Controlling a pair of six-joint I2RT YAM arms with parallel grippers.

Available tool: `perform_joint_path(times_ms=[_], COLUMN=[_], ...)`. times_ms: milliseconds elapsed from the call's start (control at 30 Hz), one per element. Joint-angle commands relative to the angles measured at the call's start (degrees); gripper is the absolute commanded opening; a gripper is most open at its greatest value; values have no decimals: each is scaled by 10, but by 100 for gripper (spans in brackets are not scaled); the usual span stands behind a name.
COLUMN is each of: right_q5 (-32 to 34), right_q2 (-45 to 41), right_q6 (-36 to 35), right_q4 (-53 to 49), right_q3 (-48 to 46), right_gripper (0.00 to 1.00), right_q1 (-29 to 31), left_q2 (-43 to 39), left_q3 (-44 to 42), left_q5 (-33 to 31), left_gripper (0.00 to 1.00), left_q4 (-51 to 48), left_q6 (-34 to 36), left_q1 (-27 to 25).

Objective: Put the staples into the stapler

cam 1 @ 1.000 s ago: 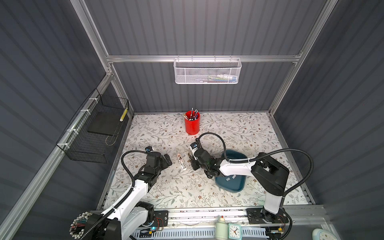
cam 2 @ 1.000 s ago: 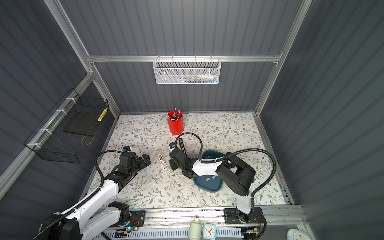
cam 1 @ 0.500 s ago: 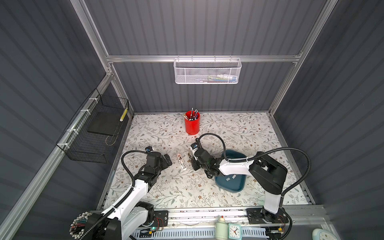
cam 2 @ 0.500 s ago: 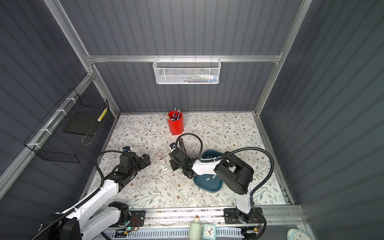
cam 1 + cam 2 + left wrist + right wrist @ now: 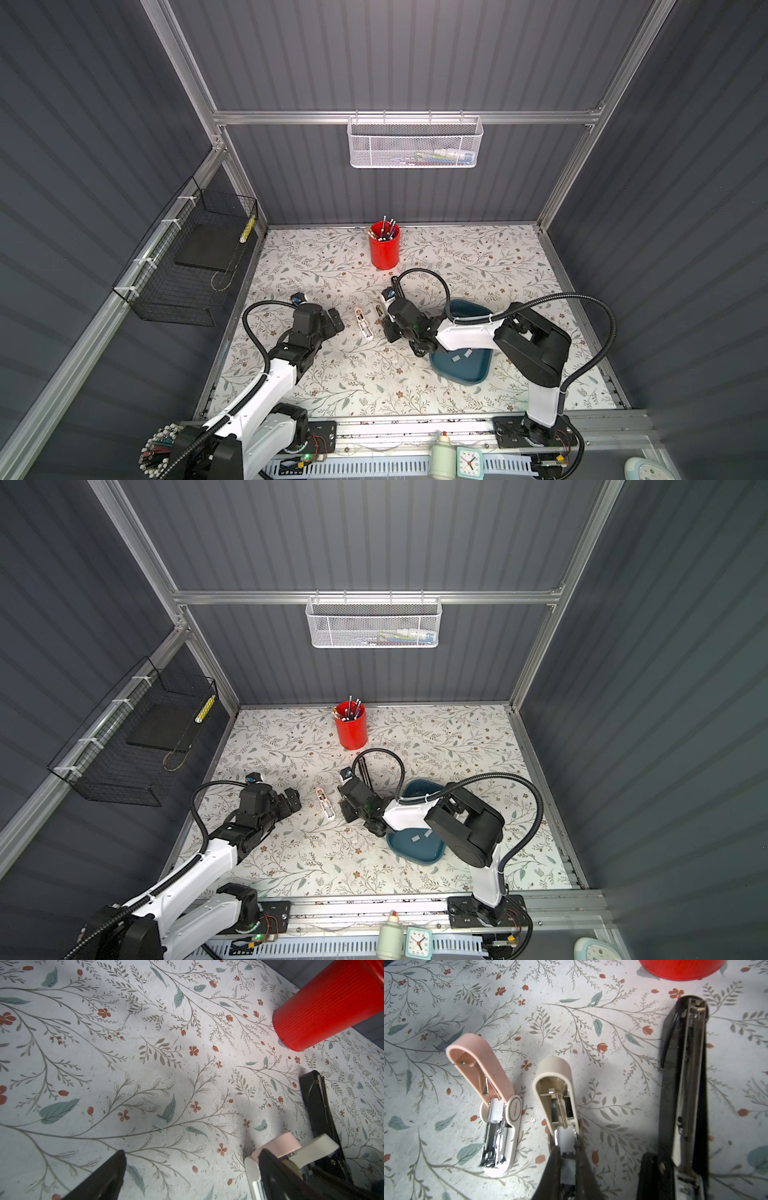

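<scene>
Reaching into the open channel of the cream stapler [image 5: 554, 1076], the right gripper [image 5: 567, 1148] has its jaws drawn narrow, with one tip on either side of a pale block. I cannot tell whether that pale piece is a strip of staples or part of the stapler itself. Just ahead of the tips lie the stapler's spring rod and its cream lid, tipped back. To one side of the jaws sits the pink stapler [image 5: 483, 1064], its lid also flipped open. To the other side the long black stapler [image 5: 691, 1076] is opened out. Just past the pink lid a loose staple strip [image 5: 441, 1044] lies flat on the flowered table [image 5: 374, 382]. Farther ahead of the jaws stands the red cup [image 5: 384, 251], which holds pens.

Behind the right gripper, partly under its arm, is the teal dish [image 5: 469, 376]. It holds staples [image 5: 455, 358]; two pale strips show in both top views, well apart from the jaws.

The left gripper [image 5: 192, 1153] has its jaws spread wide with nothing between them, low over the table. The loose strip lies ahead of that gap, touched by neither finger. One finger [image 5: 280, 1176] overlaps the pink stapler in the left wrist view. Beyond that finger stand the black stapler and, farthest, the red cup.
</scene>
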Motion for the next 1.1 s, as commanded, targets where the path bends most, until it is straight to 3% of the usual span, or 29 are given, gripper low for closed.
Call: perform_joint_path(times_ms=[0, 1067], right_q5=[2, 15], right_q2=[11, -9], right_q6=[2, 53], right_q4=[-14, -93], right_q3=[8, -4], right_gripper=[10, 12], right_q1=[-2, 9], left_q2=[5, 4], left_q3=[11, 10], left_q5=[-8, -6], left_gripper=[100, 100], left_q4=[-2, -3], left_q6=[3, 2], left_q1=[5, 5])
